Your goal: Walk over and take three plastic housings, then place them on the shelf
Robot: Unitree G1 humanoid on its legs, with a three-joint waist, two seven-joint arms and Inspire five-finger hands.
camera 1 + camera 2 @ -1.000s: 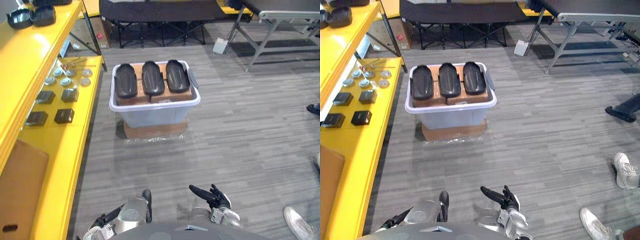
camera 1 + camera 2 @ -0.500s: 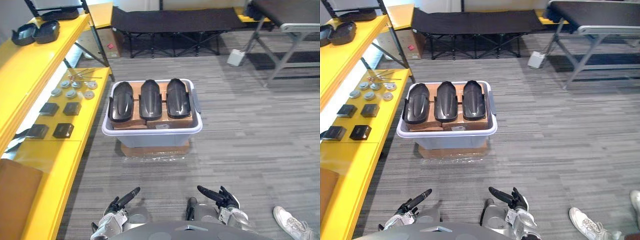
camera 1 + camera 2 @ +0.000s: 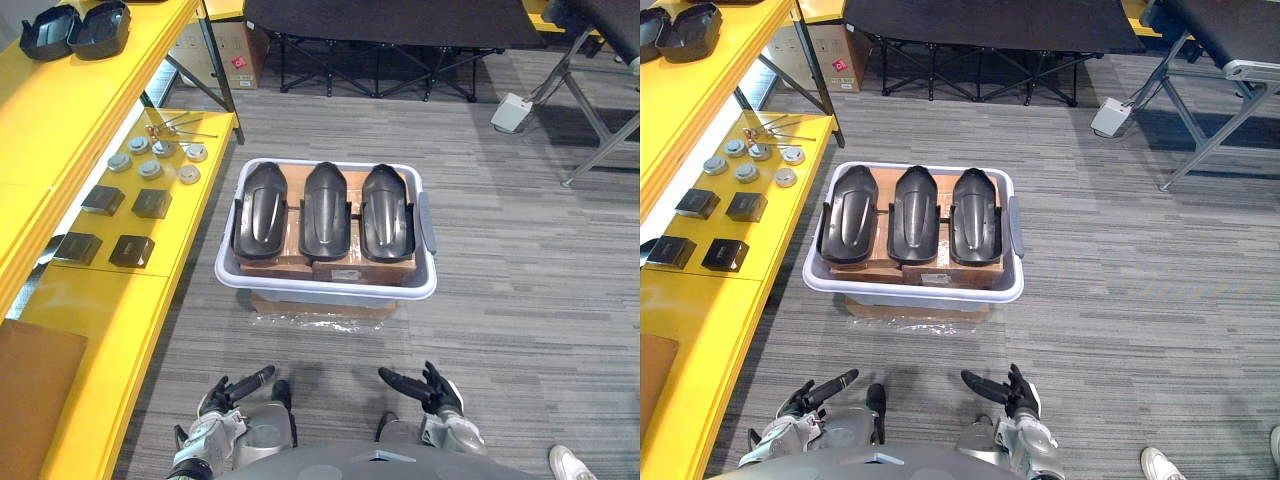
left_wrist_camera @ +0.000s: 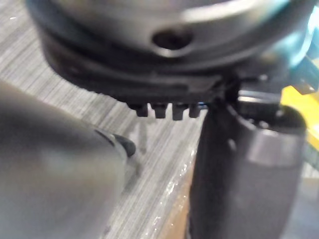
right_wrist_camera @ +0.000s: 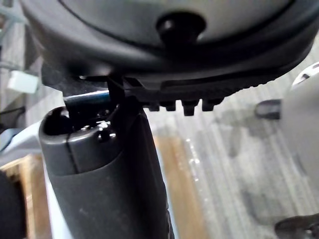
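One smooth yellow shelf [image 3: 95, 300] runs down the frame's left. Lower left, the left hand [image 3: 232, 391] hangs empty, fingers loosely straight. At centre, three glossy black, shell-shaped plastic housings [image 3: 328, 210] lie side by side on cardboard [image 3: 345, 271] in a pale tub [image 3: 326, 293]. Lower right, the right hand [image 3: 428, 388] is spread and empty. Step in squarely before reaching; the curved shells may slip.

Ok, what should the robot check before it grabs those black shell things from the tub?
1. Three housings lie side by side in the tub: ok.
2. The left hand is open and empty: ok.
3. The right hand is open and empty: ok.
4. Hands at the housings: not ok, both hang low, short of the tub.
5. Bare room on the yellow shelf: ok.
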